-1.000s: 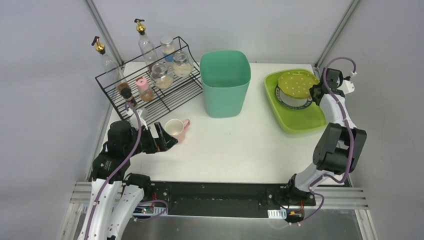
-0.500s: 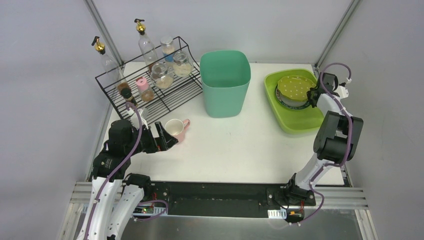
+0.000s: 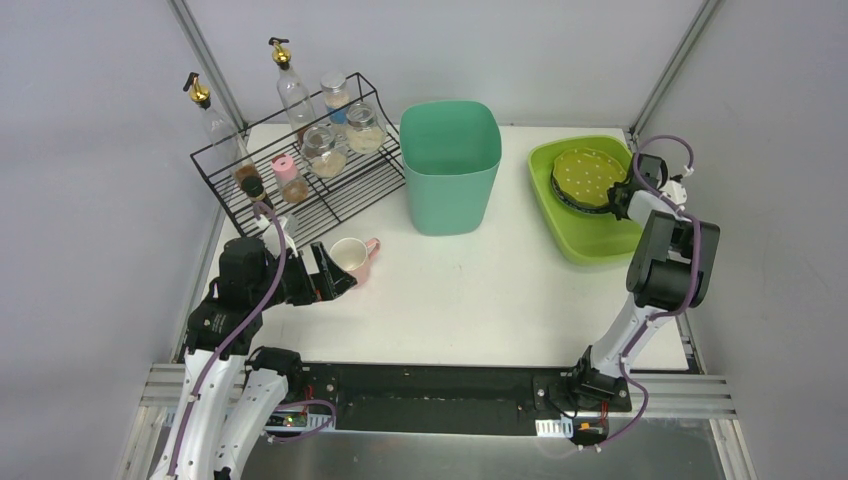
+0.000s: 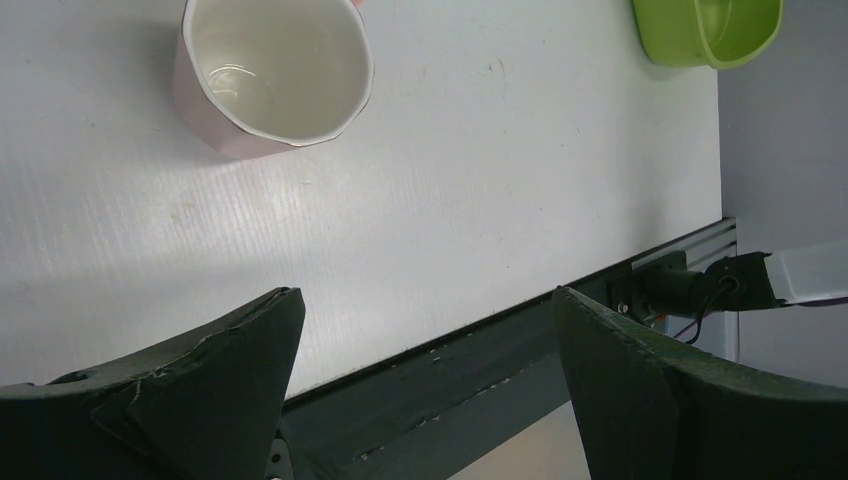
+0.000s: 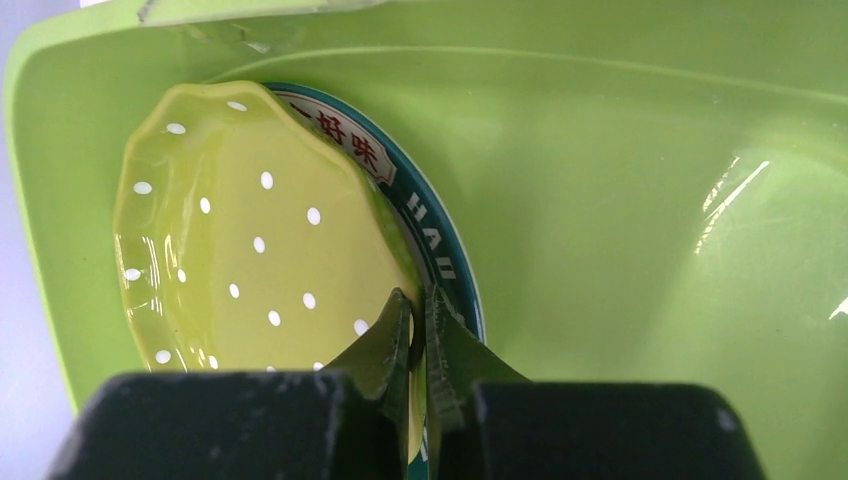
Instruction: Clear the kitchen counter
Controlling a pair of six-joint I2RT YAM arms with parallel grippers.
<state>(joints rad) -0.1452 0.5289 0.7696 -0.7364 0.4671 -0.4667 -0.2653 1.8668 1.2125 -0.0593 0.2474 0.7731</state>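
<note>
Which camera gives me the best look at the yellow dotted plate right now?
Right wrist: the yellow dotted plate shows close up, the right gripper shut on its rim. Top external shows it small in the green tray. Left wrist shows only the tray's corner.

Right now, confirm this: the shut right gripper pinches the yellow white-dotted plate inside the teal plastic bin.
Not quite: the container is wrong. The shut right gripper pinches the yellow white-dotted plate inside the lime-green plastic tray; the right wrist view shows it.
</note>
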